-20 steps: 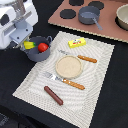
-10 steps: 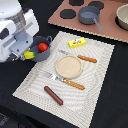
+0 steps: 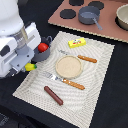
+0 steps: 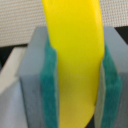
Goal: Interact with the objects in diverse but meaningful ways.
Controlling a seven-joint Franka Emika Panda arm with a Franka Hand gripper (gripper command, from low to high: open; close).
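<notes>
a white robot arm (image 3: 17, 42) fills the exterior view's left side, bent low over the table. in the wrist view its gripper (image 4: 75, 75) is closed, both green pads (image 4: 50, 85) pressed flat against a yellow banana (image 4: 75, 60).

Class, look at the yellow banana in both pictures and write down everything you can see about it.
The banana is a smooth, plain yellow, gently curved toy, plastic by its look. In the wrist view it fills the gap between the gripper's green pads, which press on both its sides. In the exterior view only its yellow end shows below the gripper, beside the placemat's edge; whether it touches the table cannot be told.
</notes>
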